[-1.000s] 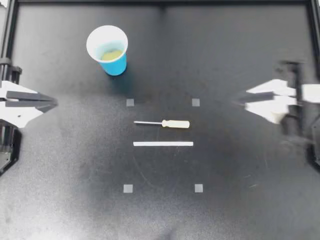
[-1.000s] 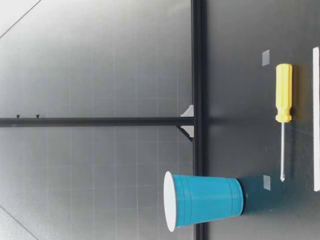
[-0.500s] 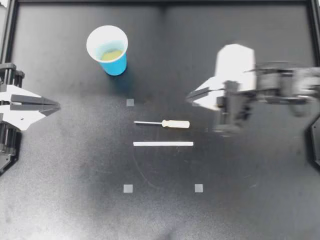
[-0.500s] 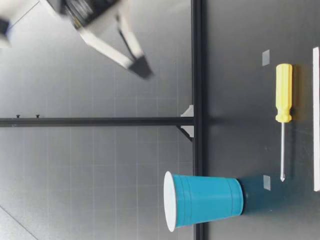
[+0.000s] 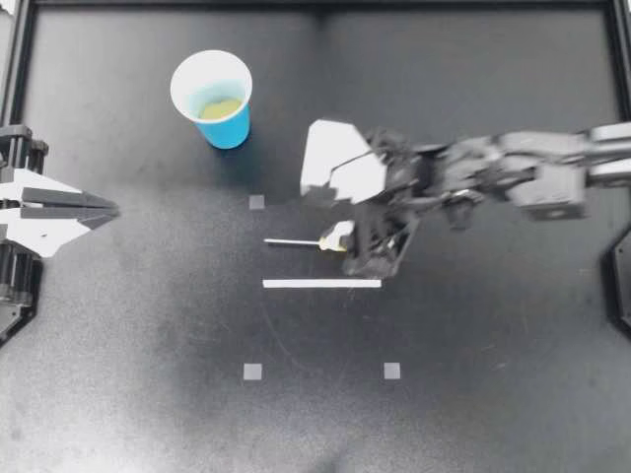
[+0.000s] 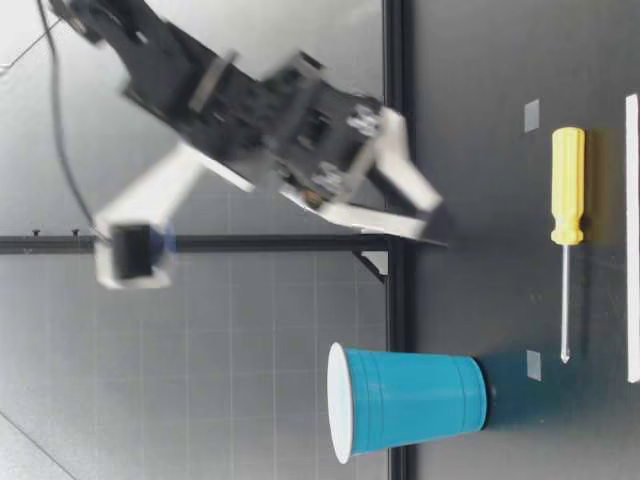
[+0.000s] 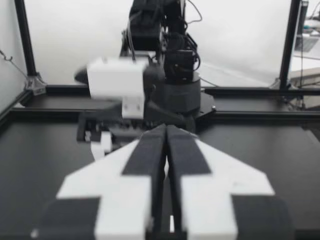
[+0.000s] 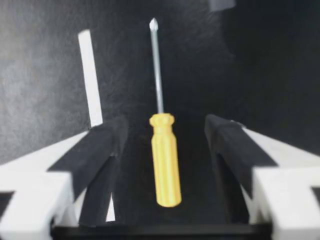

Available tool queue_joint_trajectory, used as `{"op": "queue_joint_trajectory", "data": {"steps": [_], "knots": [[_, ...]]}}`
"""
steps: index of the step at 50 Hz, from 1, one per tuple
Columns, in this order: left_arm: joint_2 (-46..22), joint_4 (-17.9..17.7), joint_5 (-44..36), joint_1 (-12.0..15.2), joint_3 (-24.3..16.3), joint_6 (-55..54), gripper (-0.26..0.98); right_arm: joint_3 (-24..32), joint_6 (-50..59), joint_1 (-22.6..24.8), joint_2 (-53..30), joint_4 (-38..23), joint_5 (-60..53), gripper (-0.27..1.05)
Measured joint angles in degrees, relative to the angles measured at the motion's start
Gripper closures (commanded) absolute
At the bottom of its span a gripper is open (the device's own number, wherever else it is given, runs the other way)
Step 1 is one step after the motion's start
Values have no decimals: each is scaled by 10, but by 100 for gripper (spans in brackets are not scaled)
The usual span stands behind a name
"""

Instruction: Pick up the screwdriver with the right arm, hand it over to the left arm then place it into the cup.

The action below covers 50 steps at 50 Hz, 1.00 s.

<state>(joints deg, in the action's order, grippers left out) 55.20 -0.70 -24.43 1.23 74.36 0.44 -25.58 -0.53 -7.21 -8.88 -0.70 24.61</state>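
The yellow-handled screwdriver (image 5: pixel 292 240) lies flat mid-table, its shaft pointing toward my left arm's side. My right gripper (image 5: pixel 347 225) reaches in over the handle and stands open. In the right wrist view the handle (image 8: pixel 165 160) lies between the fingers (image 8: pixel 102 145), touching neither. In the low view my right gripper (image 6: pixel 436 222) hangs a little above the table, behind the screwdriver (image 6: pixel 567 185). The blue cup (image 5: pixel 229 128) stands upright at the back left, also visible low (image 6: pixel 410 402). My left gripper (image 5: pixel 106 209) rests shut at the left edge, with nothing in it (image 7: pixel 166 131).
A white strip (image 5: pixel 321 284) lies just in front of the screwdriver, parallel to it. Small grey squares (image 5: pixel 256 202) (image 5: pixel 252 371) (image 5: pixel 391 371) mark the table. Black frame rails (image 5: pixel 315 5) run along the back and sides.
My right arm has swept in from the right edge to over the screwdriver handle, and its gripper has opened. The left arm, the cup and the screwdriver have stayed put.
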Motion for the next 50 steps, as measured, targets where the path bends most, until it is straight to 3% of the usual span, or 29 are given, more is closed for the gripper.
{"op": "queue_joint_trajectory", "data": {"steps": [16, 38, 50], "knots": [[4, 0, 1, 0, 5, -1, 60, 17, 1, 1, -57, 0, 20, 19], [4, 0, 1, 0, 7, -3, 60, 18, -2, 1, -87, -1, 1, 21], [4, 0, 1, 1, 6, -3, 60, 18, -3, 1, -94, -12, -4, 28]]}}
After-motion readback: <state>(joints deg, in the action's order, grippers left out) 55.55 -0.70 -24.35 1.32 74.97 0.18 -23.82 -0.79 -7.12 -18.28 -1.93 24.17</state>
